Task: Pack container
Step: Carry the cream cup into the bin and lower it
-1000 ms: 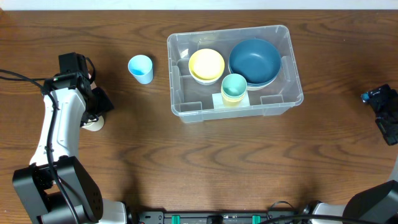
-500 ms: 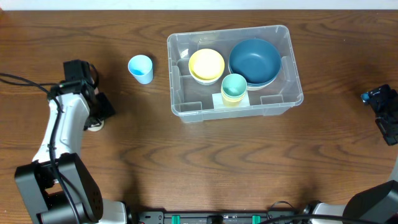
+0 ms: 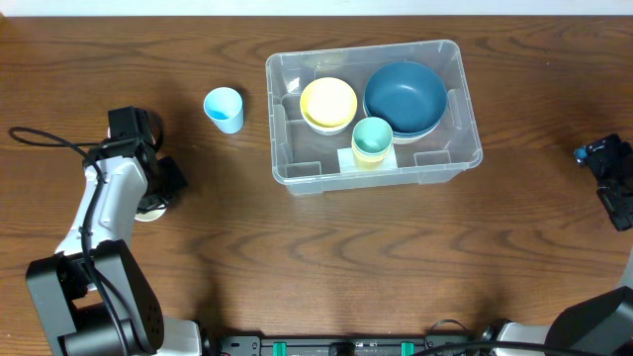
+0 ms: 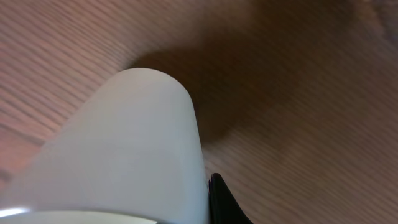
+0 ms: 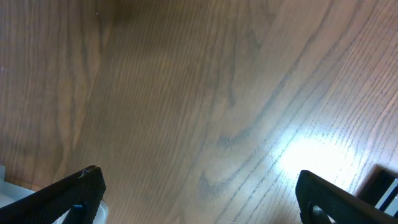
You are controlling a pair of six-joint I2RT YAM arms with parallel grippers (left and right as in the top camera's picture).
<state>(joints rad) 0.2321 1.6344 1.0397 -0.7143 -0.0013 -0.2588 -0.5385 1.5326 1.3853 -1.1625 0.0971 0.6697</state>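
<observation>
The clear container [image 3: 453, 107] stands at the back middle of the table, holding a yellow bowl [image 3: 328, 102], a dark blue bowl [image 3: 405, 95] and a green cup [image 3: 372, 136] stacked in a yellow one. My left gripper [image 3: 158, 191] is at the left of the table, shut on a white cup [image 3: 148, 212]. In the left wrist view the white cup [image 4: 124, 149] fills the lower left, with one black fingertip [image 4: 221, 200] pressed against its side. My right gripper [image 3: 608, 178] is at the far right edge, open over bare wood [image 5: 208, 205].
A light blue cup [image 3: 225, 109] stands upright on the table, left of the container and behind my left gripper. The left arm's black cable [image 3: 45, 138] trails off to the left edge.
My left gripper has moved a little toward the table's front and shut on the white cup. The right arm has not moved.
</observation>
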